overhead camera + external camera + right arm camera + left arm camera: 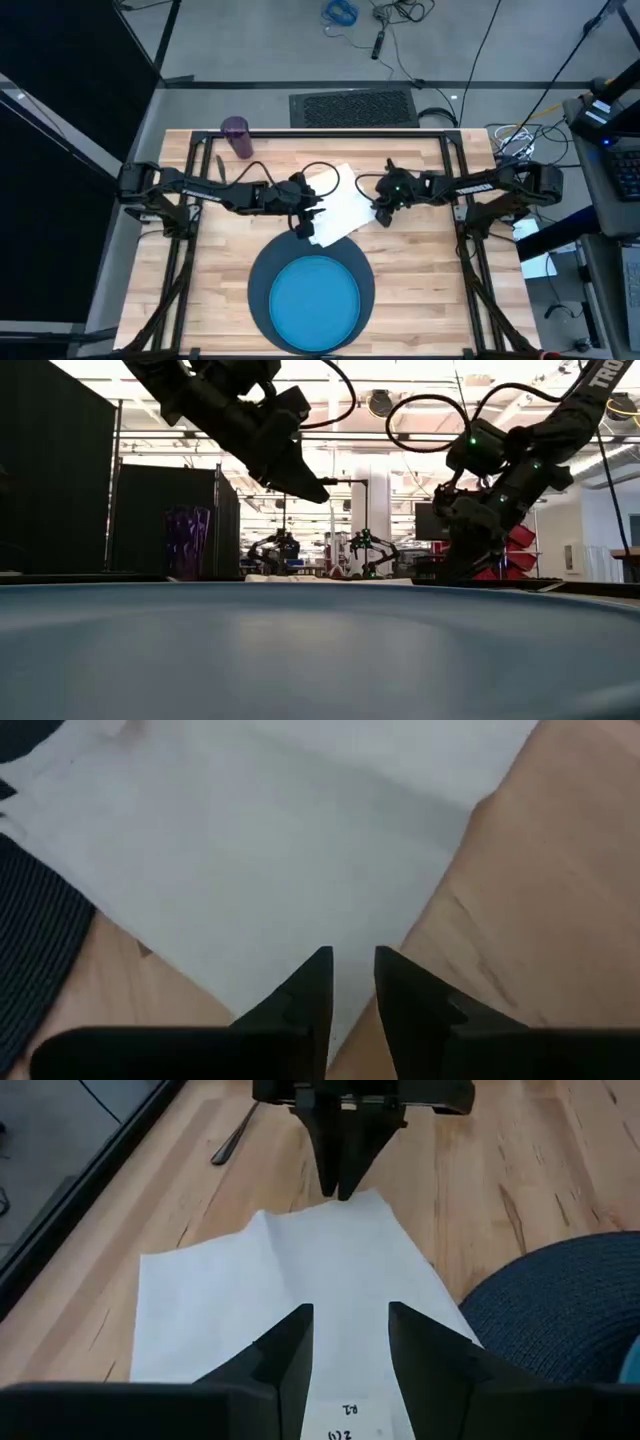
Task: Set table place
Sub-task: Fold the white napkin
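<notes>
A white napkin (338, 205) lies flat at the table's middle, just beyond the dark round mat (262, 290), which carries the blue plate (315, 297). My right gripper (381, 213) points down at the napkin's right corner, fingers drawn together on it. My left gripper (350, 1345) hangs open above the napkin's left part, raised clear of it in the low view (312, 488). A purple cup (237, 136) stands at the table's far left. Fork, knife and spoon I cannot make out. My right gripper has its fingertips (343, 1188) on the napkin's right corner (368, 1202), coming from above and pointing down. The two fingers stand together there, the corner at their free ends. The napkin lies on the table; whether the corner is raised cannot be told.
A slim dark utensil (232, 1145) lies on the wood toward the far left, near the cup. Black frame bars (190, 170) run along the table's left, right and far sides. Bare wood (420, 270) shows on either side of the mat.
</notes>
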